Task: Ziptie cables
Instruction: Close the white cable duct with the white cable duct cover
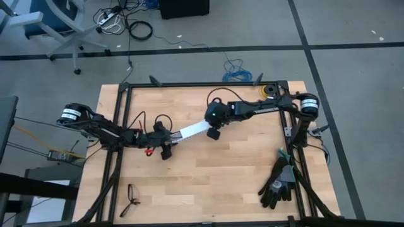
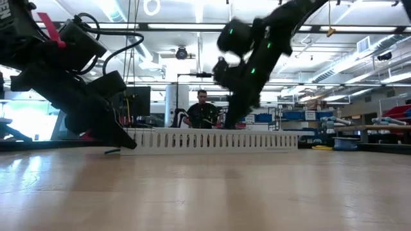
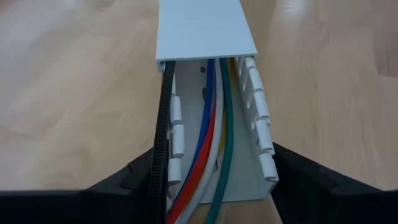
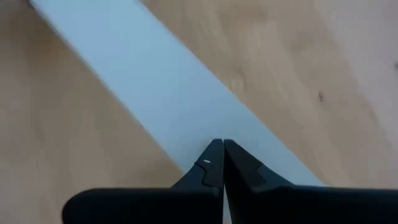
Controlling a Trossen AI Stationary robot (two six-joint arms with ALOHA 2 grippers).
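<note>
1. The left gripper is at one end of a long white channel on the wooden desk. Its two dark fingers are apart, one on each side of the channel, pressed against its slotted walls.
2. The cables lie inside the open part of the channel, right between the left fingers. Blue, red, white, yellow and green wires run side by side along the channel floor.
3. Farther from the left fingers, a flat white cover closes the channel, and the cables go under it.
4. A thin black strip with little ridges runs along one channel wall, next to the blue wire.
5. The right gripper is over the middle part of the channel. Its fingertips are pressed together, and they touch the top of the white cover.
6. From above, the channel lies slanted in the middle of the desk.
7. A pair of black gloves lies well away from the right fingers, near the desk edge.
</note>
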